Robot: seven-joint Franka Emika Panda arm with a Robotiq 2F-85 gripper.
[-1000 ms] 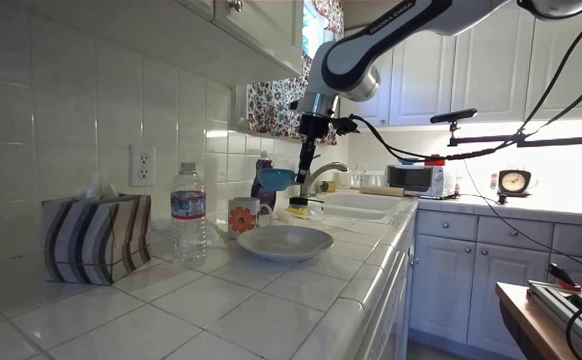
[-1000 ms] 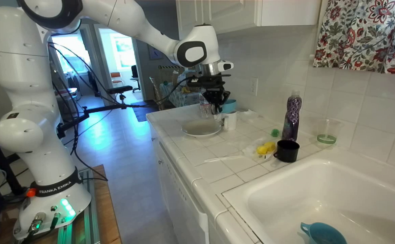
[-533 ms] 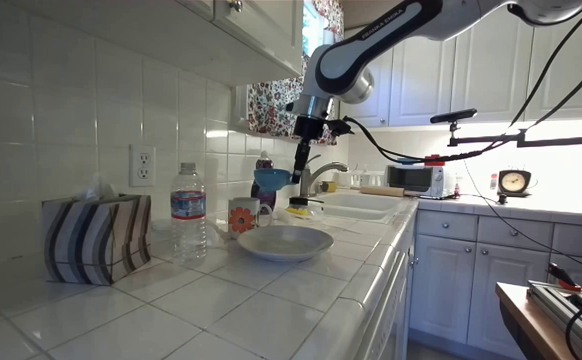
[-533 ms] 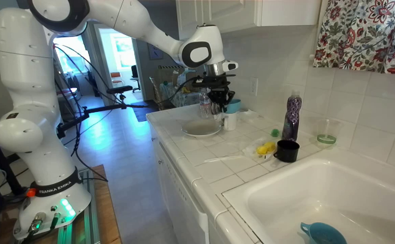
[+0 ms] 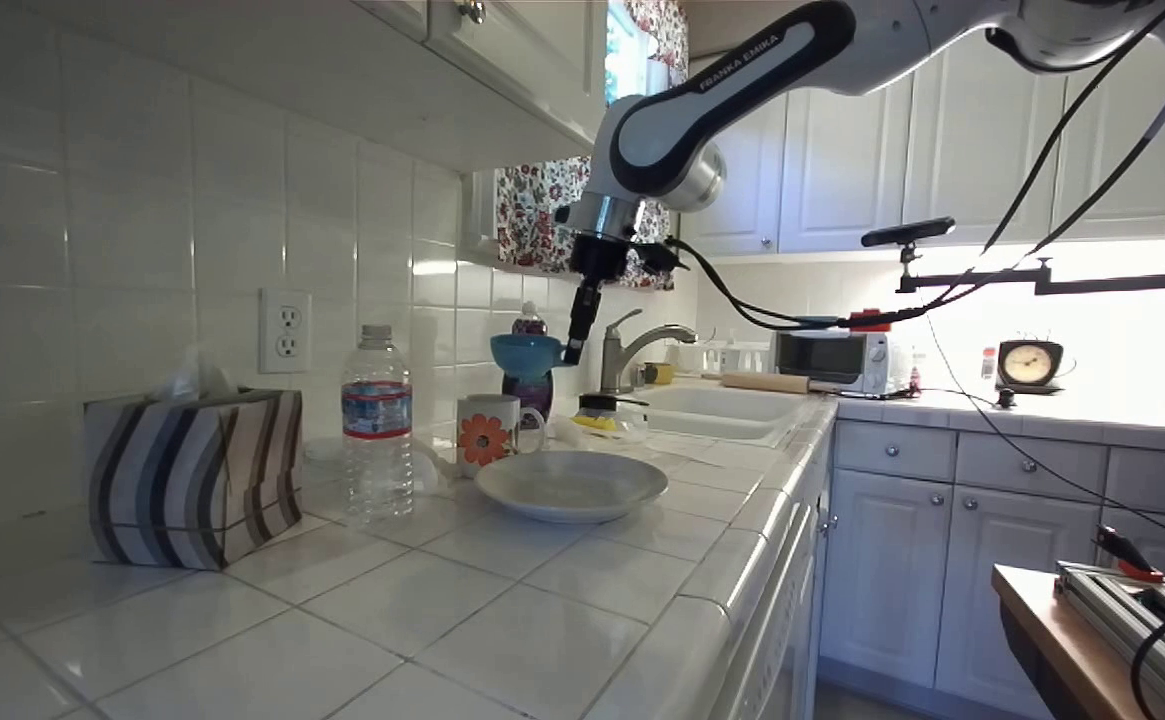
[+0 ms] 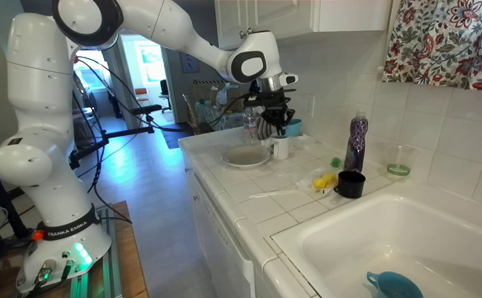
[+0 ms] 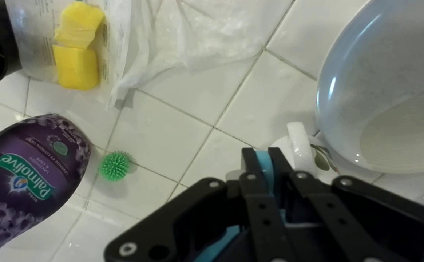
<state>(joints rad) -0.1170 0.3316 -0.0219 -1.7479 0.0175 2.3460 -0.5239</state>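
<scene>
A floral curtain [image 6: 443, 45] hangs above the sink [image 6: 389, 223], tiled wall [image 6: 406, 111] rises behind it, white cabinets [image 5: 962, 150] stand beyond it.

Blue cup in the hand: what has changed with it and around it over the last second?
The hand has carried the blue cup toward the tiled wall, as both exterior views show. Nothing was taken hold of or let go: the grip is still shut on the cup. The plate, flowered mug and water bottle stayed put.
</scene>
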